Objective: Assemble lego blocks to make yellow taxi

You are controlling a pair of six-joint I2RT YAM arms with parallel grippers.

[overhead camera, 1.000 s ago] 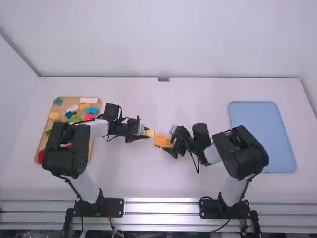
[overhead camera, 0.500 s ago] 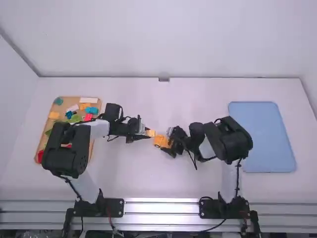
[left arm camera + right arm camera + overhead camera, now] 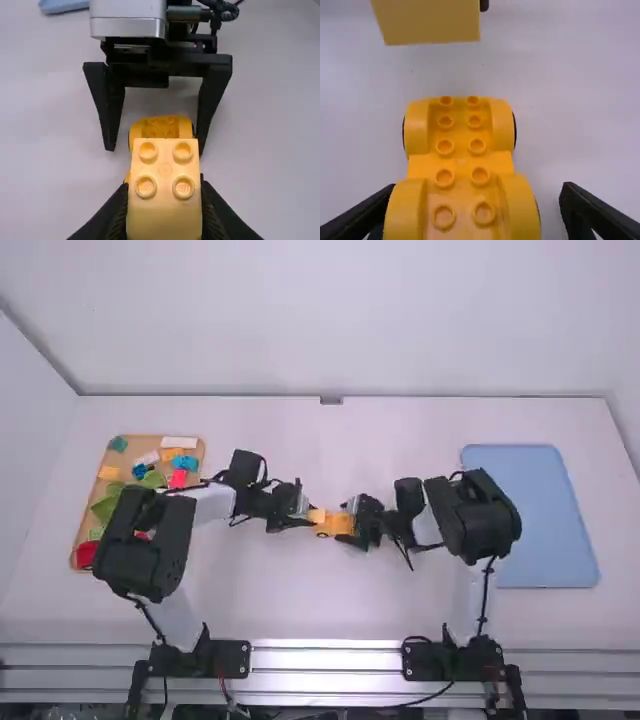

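Left gripper (image 3: 307, 515) holds a pale yellow block (image 3: 165, 215) near the yellow wheeled base (image 3: 462, 162).
Right gripper (image 3: 348, 524) is wide, around this base, at the middle of the desk (image 3: 270, 600); the left arm hides part of the wooden tray (image 3: 87, 502) with coloured blocks (image 3: 178, 478), the right arm part of the blue tray (image 3: 545, 540).

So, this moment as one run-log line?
left gripper: holds yellow block | right gripper: open, astride wheeled base | block: not yet joined
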